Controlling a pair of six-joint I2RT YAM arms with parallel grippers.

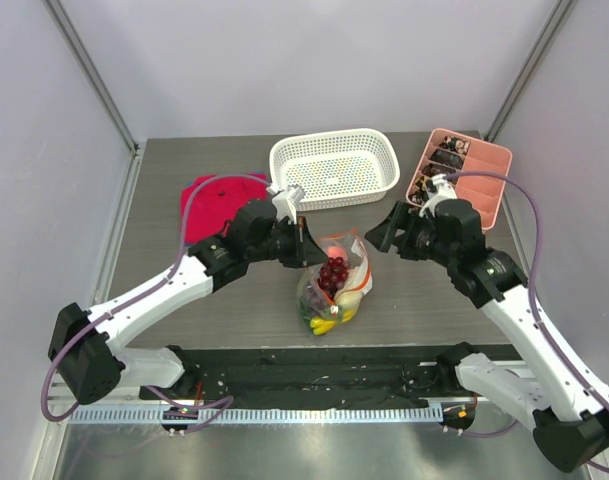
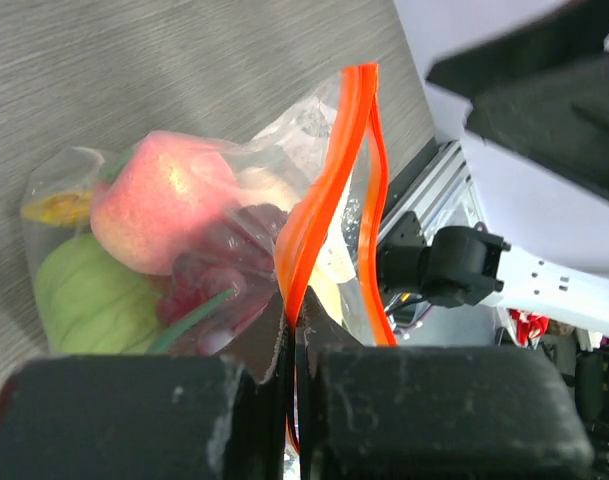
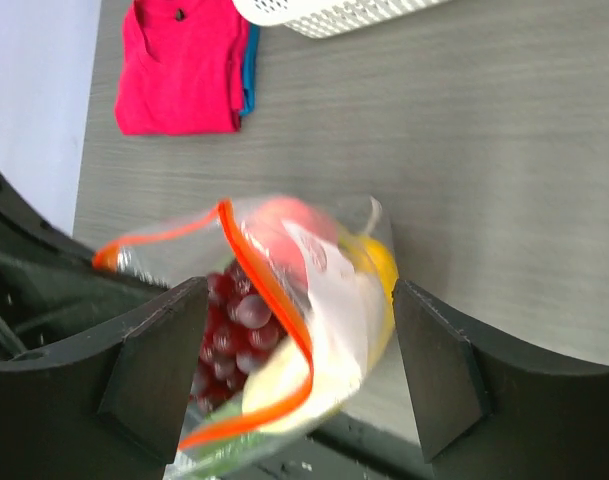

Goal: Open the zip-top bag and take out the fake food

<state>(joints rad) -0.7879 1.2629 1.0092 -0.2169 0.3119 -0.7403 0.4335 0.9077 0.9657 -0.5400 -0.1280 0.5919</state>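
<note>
Mid-table, bag (image 1: 334, 285) lies w/ long axis approx 12-to-6 in top view. Orange zip strip (image 2: 329, 190) is at the 12 end. Food (image 1: 329, 300) sags toward 6, and the lower end seems to rest on table (image 1: 434, 290).

L gripper (image 2: 292, 350) sits at bag's 11, fingers pressed together and pinching the strip. It looks like one lip only, since the other lip runs down just beside the fingers at 3 in its wrist view.

R gripper (image 3: 299, 340) sits at bag's 2, fingers spread wide. Bag's mouth is btwn them, and neither pad seems to touch plastic. Its wrist view shows the two lips parting into a loop, so the mouth looks partly open, w/ grapes (image 3: 234, 310) just inside.

Judgement: the next move turns on the free lip. It faces R gripper and is nearer it than L, so R would close on that lip & pull toward 3 while L anchors. The risk is catching both lips, or film plus grapes.

Farther out are basket (image 1: 329, 136) at 12, tray (image 1: 484, 185) at 1–2 and red cloth (image 1: 214, 205) at 10, all well apart from bag. Nothing stands btwn R gripper & bag.
</note>
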